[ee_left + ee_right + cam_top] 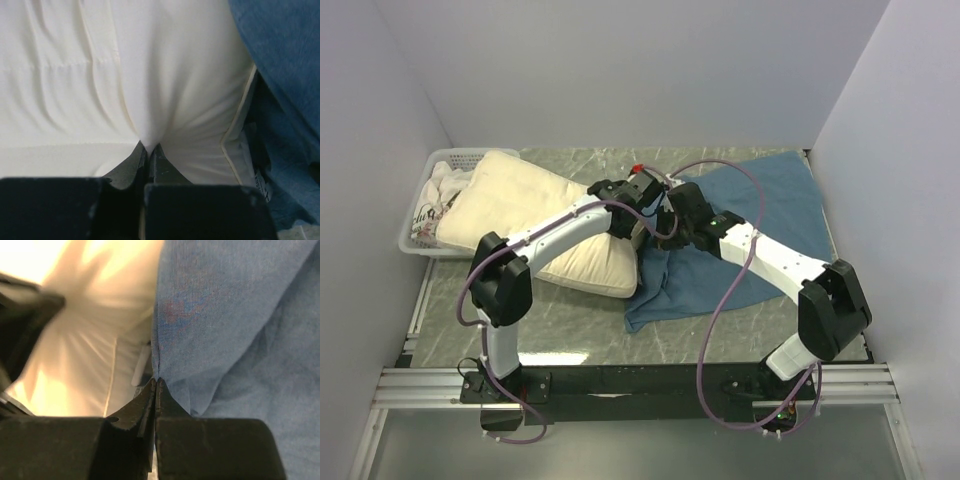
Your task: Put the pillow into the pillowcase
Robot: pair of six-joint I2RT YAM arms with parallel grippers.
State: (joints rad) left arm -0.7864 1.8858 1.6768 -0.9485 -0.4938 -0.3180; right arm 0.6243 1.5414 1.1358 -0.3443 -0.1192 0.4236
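Note:
The cream pillow (535, 215) lies on the table's left half, its far end on a white basket. The dusty-blue pillowcase (760, 215) lies crumpled on the right half, its edge next to the pillow's right end. My left gripper (642, 232) is shut on a pinch of the pillow (150, 90) at that end. My right gripper (667, 215) is shut on the edge of the pillowcase (225, 325), close beside the left one. The pillow also shows in the right wrist view (95, 340), and the pillowcase shows in the left wrist view (285, 60).
A white basket (420, 240) with printed white cloth (438, 195) stands at the far left under the pillow's end. Grey walls close in the left, back and right. The marbled tabletop (570, 320) shows in front.

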